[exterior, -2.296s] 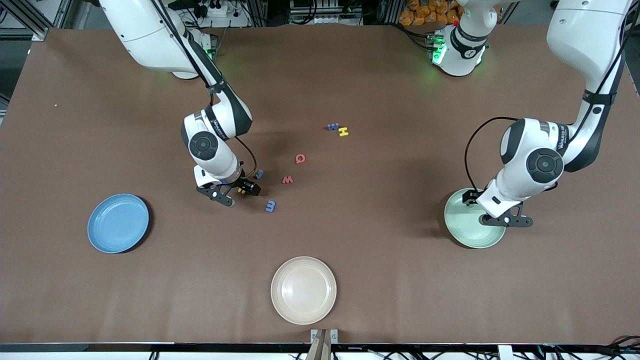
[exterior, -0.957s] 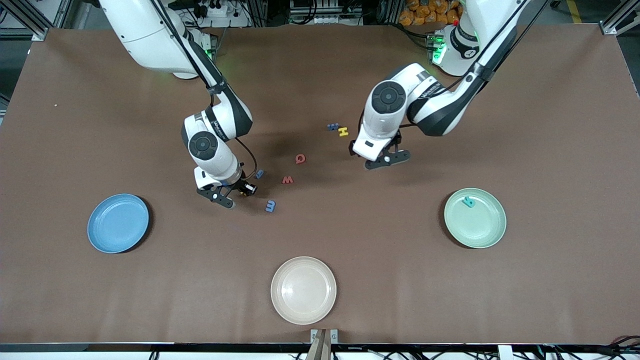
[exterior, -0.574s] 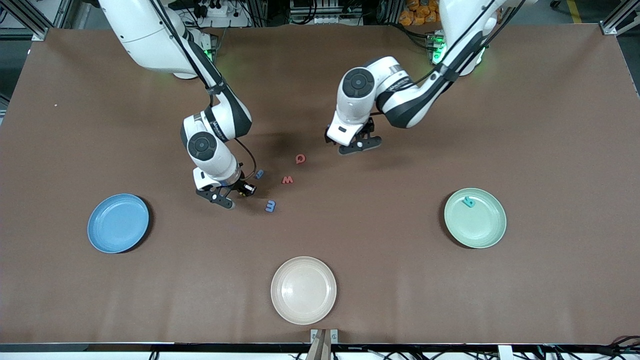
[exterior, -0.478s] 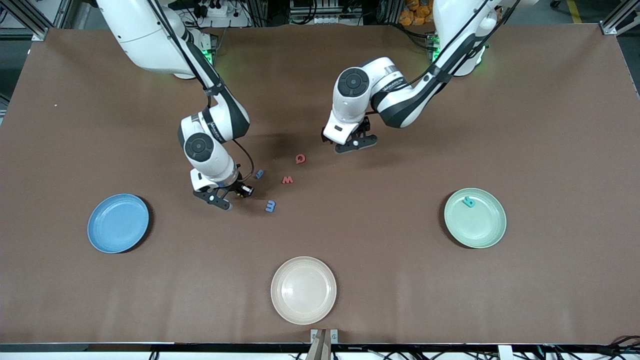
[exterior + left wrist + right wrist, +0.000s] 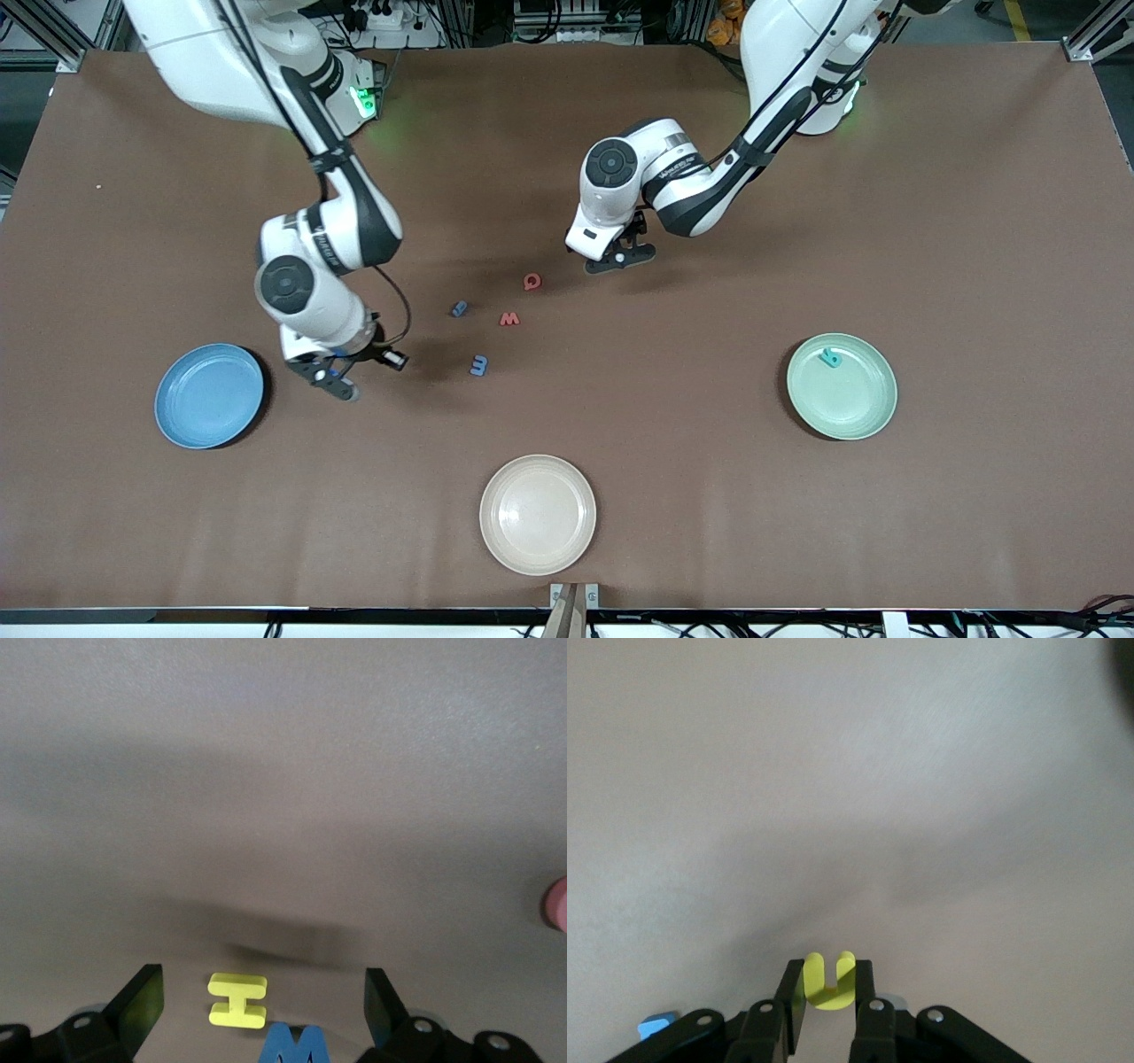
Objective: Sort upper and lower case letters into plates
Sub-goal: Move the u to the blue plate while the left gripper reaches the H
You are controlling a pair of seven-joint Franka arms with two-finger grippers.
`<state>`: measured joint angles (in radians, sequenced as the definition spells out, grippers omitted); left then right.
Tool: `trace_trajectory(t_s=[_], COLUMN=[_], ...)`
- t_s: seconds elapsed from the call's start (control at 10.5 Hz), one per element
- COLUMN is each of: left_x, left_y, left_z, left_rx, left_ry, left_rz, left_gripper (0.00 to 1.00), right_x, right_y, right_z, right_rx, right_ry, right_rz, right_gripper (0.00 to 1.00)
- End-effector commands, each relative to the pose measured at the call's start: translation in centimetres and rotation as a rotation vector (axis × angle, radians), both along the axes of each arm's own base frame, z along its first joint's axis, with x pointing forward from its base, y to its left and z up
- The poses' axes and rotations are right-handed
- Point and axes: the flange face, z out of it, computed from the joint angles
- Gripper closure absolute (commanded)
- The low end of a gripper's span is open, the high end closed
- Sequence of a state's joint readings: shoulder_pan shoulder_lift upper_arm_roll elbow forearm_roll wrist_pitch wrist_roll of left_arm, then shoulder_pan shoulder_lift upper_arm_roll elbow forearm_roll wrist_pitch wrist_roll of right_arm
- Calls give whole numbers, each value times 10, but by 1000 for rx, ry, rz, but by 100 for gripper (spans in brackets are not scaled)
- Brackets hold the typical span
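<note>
My right gripper [image 5: 337, 379] hangs over the table beside the sky blue plate [image 5: 210, 396], shut on a small yellow letter [image 5: 830, 983]. The left gripper [image 5: 617, 260] stands open low over a yellow H [image 5: 237, 1000] and a blue M [image 5: 297, 1045], which lie between its fingers [image 5: 142, 1005]; the front view hides both. On the table lie a red Q [image 5: 532, 282], a red W [image 5: 508, 319] and two blue letters [image 5: 459, 308] [image 5: 479, 365]. A teal letter [image 5: 831, 357] rests in the mint green plate [image 5: 850, 403].
A cream-beige plate [image 5: 538, 515] sits near the table's front edge, nearer to the front camera than all the letters. The brown tabletop [image 5: 673, 496] stretches between the three plates.
My right gripper has carried the yellow letter from the letter cluster toward the blue plate. The left arm left the mint plate, with the teal letter in it, and came over the H and M.
</note>
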<state>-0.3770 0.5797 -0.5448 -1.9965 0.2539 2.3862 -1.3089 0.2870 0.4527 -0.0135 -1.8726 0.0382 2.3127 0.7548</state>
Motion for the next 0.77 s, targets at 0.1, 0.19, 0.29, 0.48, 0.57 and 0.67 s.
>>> trace_trajectory(t_s=[0.1,0.19,0.29,0.48,0.57,0.67], left_x=[-21,-31,-38,-45,-47,-53], left_y=[0,5,10,13,11,5], left_z=[-22,-30,-36,-39,-36,-33], left_rx=[30,40,59,71,68,59], left_ry=[-29,-45,-52,-57,-61,-59], left_rz=[24,28,29,31,48,42], left_gripper=[0,0,0,0,0,0], right_x=[19,26,30,32,30,34], right_y=[-88,-122,-166,-195,-224,-251], right_z=[5,11,16,21,20,18], right_rx=[7,-3,4,4,-4,-8], right_ry=[28,15,19,50,50,45], right_rz=[-50,30,65,136,176,206], right_gripper=[100,100,100,100,100,100])
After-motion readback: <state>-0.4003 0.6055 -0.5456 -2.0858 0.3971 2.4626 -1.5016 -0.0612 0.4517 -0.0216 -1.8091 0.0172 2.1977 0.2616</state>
